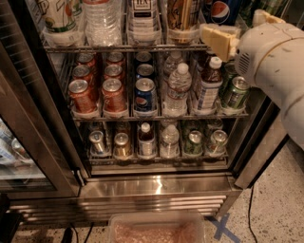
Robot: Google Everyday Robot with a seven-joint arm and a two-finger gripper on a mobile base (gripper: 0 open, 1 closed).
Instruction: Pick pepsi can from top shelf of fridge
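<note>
Fingers [217, 40] first: we see them spread apart and not clamped on anything. One pale yellow pad sits just in front of the right end of the top shelf [118, 48], and the other pokes out further right and a bit higher. So the gripper [233, 24] hangs at the upper right of the open fridge [156, 187], with the chunky white arm [280, 66] running off the right edge.

The pepsi can [224, 10] is upright in the second lane from the right that we can see on that top shelf, just above and behind the left pad. We can't tell whether the pad is touching it. To its left on the same rack are a gold can [183, 16], a dark can with a white label [142, 14], a water bottle [102, 19] and a white-and-green cup [59, 16].

One shelf down there are red cans [83, 95] at the left end, then blue cans [145, 92], clear water bottles [178, 88], a white-capped bottle [209, 85] and green cans [235, 92] by the right wall.

The glass door [28, 142] stands open on the left, and a clear plastic tub [156, 230] sits on the floor in front.
</note>
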